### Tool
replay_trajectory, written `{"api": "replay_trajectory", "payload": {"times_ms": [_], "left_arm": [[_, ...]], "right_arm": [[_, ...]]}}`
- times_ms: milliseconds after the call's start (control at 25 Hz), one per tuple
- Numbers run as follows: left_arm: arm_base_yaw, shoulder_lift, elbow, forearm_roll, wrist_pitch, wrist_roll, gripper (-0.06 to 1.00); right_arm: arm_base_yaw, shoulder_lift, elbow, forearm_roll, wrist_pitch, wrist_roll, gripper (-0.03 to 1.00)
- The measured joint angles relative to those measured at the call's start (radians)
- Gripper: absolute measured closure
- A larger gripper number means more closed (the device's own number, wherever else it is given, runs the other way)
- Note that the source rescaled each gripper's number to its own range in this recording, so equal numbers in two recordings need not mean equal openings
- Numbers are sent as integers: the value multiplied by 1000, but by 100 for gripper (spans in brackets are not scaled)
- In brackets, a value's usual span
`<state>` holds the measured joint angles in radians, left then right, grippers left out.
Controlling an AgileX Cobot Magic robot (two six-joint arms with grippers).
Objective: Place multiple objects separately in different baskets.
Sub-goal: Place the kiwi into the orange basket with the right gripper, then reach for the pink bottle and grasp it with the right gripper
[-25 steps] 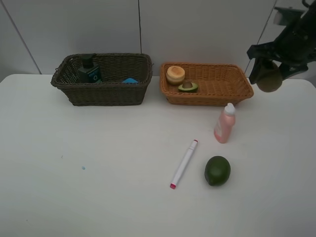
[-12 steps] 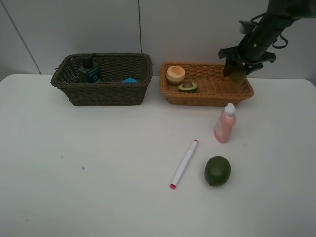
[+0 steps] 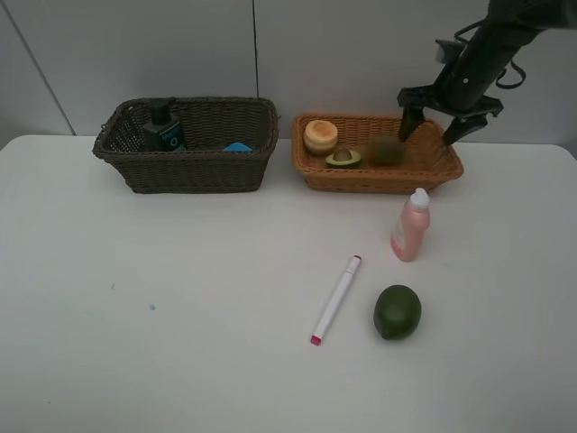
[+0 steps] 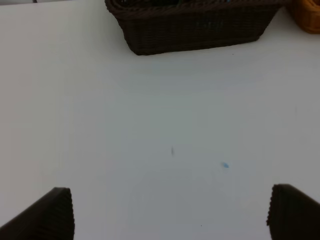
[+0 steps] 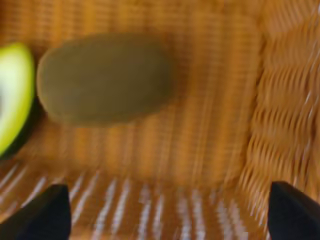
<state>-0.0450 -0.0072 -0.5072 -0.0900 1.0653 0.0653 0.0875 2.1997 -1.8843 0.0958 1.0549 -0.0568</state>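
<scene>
Hovering above the 3 o'clock end of the light orange-tan basket (image 3: 379, 179), the right gripper (image 3: 435, 127) has its jaws spread wide with nothing between them. The brown kiwi (image 3: 388, 152) is inside this basket, apart from both fingertips and smeared by blur in both views. It sits just beside the avocado half (image 3: 343, 158), at that half's 3 o'clock; whether the two touch cannot be told. The orange-red fruit (image 3: 320, 135) lies at the avocado's 11 o'clock, near the basket's 9 o'clock end.

At 9 o'clock of the tan basket, a narrow gap away, stands the dark brown basket (image 3: 194, 173). It holds the dark green pump bottle (image 3: 164, 132) upright toward its 9 o'clock end and the blue eraser (image 3: 238, 147) toward its 3 o'clock end.

On the white table (image 3: 180, 298), the pink bottle (image 3: 410, 226) stands upright at 5 o'clock of the tan basket, near its front wall. The green lime (image 3: 398, 311) lies at the bottle's 6 o'clock, and the white-pink marker (image 3: 336, 299) lies at the lime's 9 o'clock, slanting from 1 to 7 o'clock.

The left gripper (image 4: 170, 215) hangs over bare tabletop, jaws far apart and empty, facing the dark brown basket.
</scene>
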Motion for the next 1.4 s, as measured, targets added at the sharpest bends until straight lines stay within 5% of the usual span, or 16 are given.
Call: {"api": "replay_trajectory", "payload": {"times_ms": [160, 480, 760, 1080, 1400], "left_arm": [[0, 0, 0, 0, 0, 0, 4], [0, 0, 0, 0, 0, 0, 4], [0, 0, 0, 0, 0, 0, 4], [0, 0, 0, 0, 0, 0, 4], [0, 0, 0, 0, 0, 0, 4]], "right_arm": [[34, -96, 0, 16, 142, 5, -1], [197, -325, 204, -89, 156, 97, -1], [218, -406, 480, -113, 168, 121, -1], [218, -400, 621, -117, 6, 123, -2], [218, -328, 624, -101, -58, 124, -2]]}}
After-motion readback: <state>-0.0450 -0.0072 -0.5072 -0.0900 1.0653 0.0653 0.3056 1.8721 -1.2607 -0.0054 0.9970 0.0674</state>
